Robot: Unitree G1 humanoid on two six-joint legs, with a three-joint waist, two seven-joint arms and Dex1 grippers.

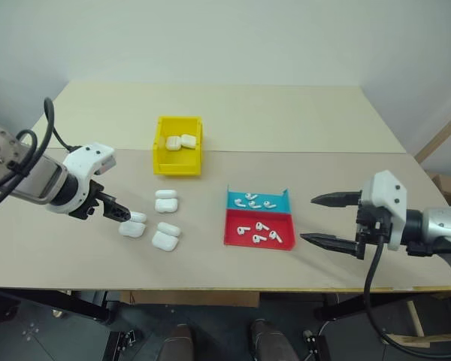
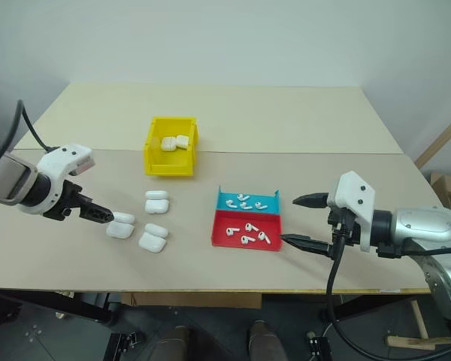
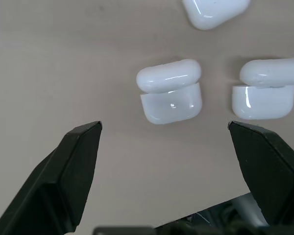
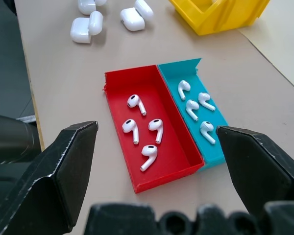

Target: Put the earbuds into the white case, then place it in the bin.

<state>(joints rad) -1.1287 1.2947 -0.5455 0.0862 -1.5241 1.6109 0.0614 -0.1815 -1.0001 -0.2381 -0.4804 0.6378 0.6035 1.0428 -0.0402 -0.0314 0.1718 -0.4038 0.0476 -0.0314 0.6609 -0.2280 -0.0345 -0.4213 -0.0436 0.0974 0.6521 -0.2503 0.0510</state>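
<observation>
Over the left half of the pale wooden tabletop (image 1: 301,120), I am holding my left gripper (image 1: 119,212) tilted down, its two black fingers spread wide apart and gripping nothing, with its tips right beside the nearest of three small glossy white rounded charging cases (image 1: 133,226). In my left wrist view that case (image 3: 170,92) is lying between the spread fingers with its lid hinged open, and bare table is showing on both sides of it. The other two loose cases are sitting in a close cluster just beyond (one of them beside it with its lid open too). Farther back, the small yellow plastic open-top bin (image 1: 159,156) is standing upright with two white cases already inside it.

Near the middle, the flat red-and-blue tray (image 1: 260,238) is holding the tiny white stemmed earbuds (image 4: 134,104), four in the red half and four in the blue. I am keeping my right gripper (image 1: 332,221) off the tray's right edge, fingers wide apart and empty, with open table between the tray and the front edge.
</observation>
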